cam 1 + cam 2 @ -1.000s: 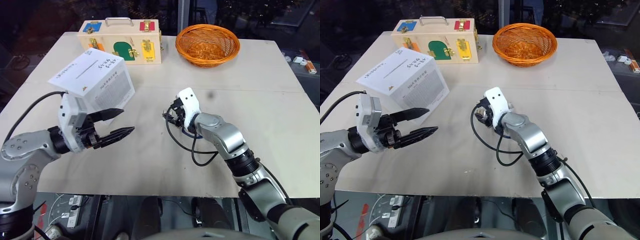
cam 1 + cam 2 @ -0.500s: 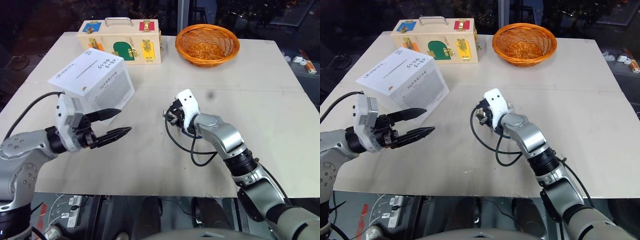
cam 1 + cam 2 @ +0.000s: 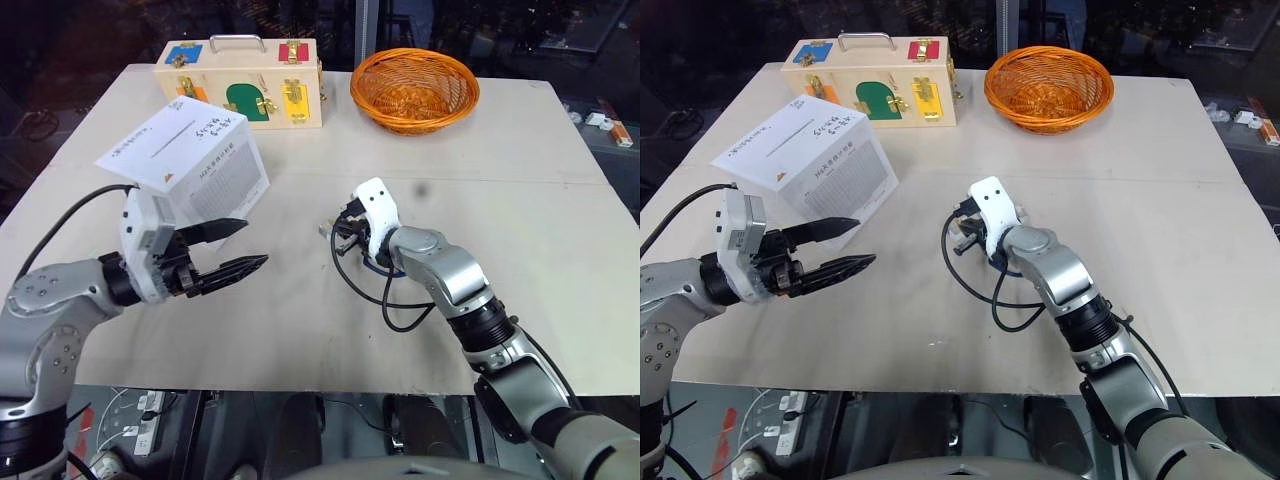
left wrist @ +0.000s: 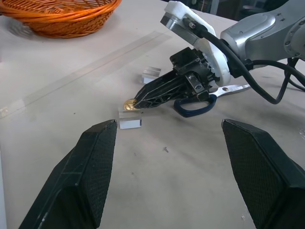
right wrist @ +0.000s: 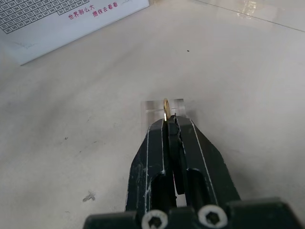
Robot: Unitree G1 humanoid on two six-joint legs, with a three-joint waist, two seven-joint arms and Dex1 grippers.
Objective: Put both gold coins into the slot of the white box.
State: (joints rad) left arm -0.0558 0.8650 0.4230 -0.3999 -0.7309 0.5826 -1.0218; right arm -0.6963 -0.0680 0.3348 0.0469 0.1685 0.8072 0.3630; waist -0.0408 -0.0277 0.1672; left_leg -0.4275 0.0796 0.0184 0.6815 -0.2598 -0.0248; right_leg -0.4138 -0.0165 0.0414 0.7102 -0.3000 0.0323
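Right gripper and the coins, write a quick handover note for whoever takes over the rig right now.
Right gripper: shut on a gold coin, standing edge-up in a clear holder on the table.
Left gripper: open, holding nothing, hovering near the white box.
White box rests tilted, slot on its upper face.
Second clear holder lies nearby; I can't make out a second coin.
Done: first coin gripped. Left: lift it, drop it in the slot, then find and post the other.
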